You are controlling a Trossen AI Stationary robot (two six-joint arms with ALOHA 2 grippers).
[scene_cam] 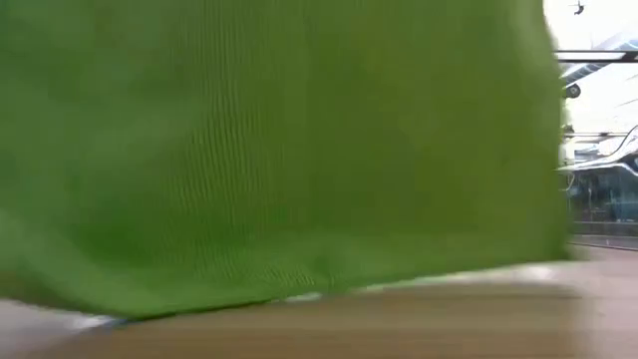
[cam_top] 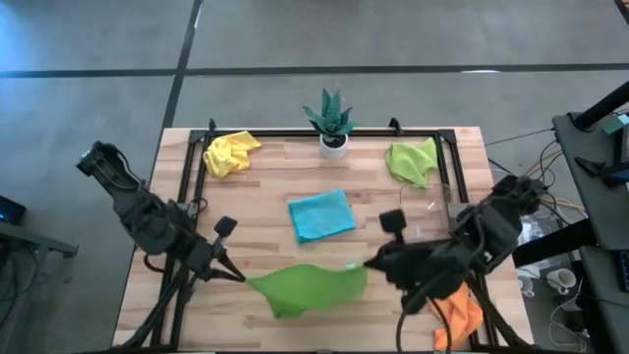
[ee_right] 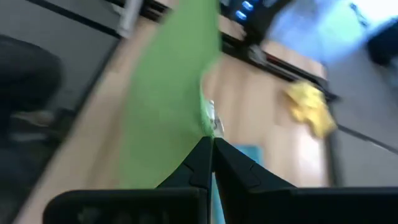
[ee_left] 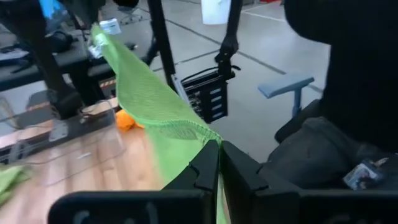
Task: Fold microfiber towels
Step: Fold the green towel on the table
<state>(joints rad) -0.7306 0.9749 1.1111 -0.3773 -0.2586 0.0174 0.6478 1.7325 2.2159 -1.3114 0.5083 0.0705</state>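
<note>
we see the lime towel (cam_top: 310,288) slung limp between left gripper (cam_top: 239,276) and right gripper (cam_top: 367,265), both pinched on its corners; light, floppy; corners suit gripping best.

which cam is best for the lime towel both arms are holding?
High view: the whole held lime towel shows, stretched between the left gripper and right gripper. Low view is filled by cloth, no outline. Each wrist view shows a pinched corner and a long stretch of the towel.
</note>
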